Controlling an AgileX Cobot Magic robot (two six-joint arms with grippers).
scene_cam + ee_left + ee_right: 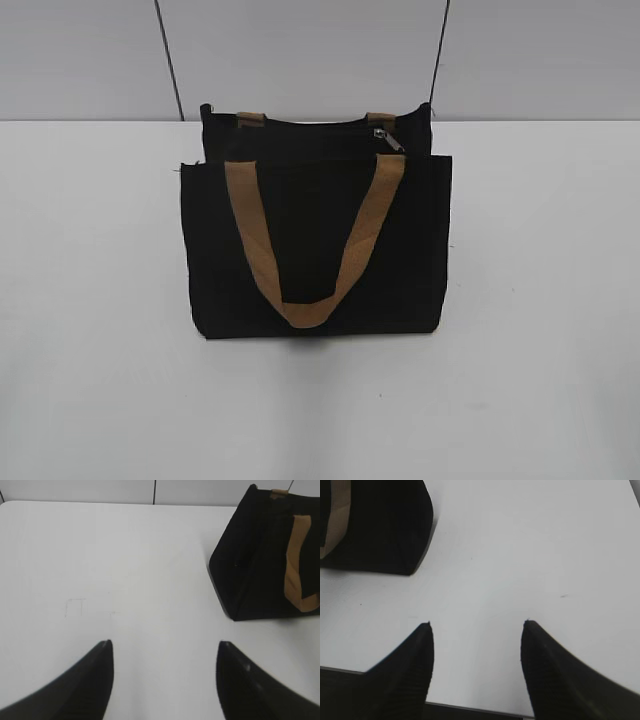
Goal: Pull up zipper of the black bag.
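The black bag (pixel 315 235) stands upright at the middle of the white table, one tan handle hanging down its front panel. The small silver zipper pull (pixel 388 140) sits near the right end of the top zip line. The bag also shows at the upper right of the left wrist view (pixel 260 560) and at the upper left of the right wrist view (pixel 380 525). My left gripper (pixel 164 642) is open and empty over bare table, left of the bag. My right gripper (pixel 476 623) is open and empty near the table's front edge, right of the bag. Neither gripper appears in the exterior view.
The white table (pixel 540 300) spreads wide on both sides of the bag. A grey panelled wall (pixel 300 50) stands behind it. The table's front edge (pixel 470 707) lies just under my right gripper. A faint pencil outline (pixel 82 605) marks the table.
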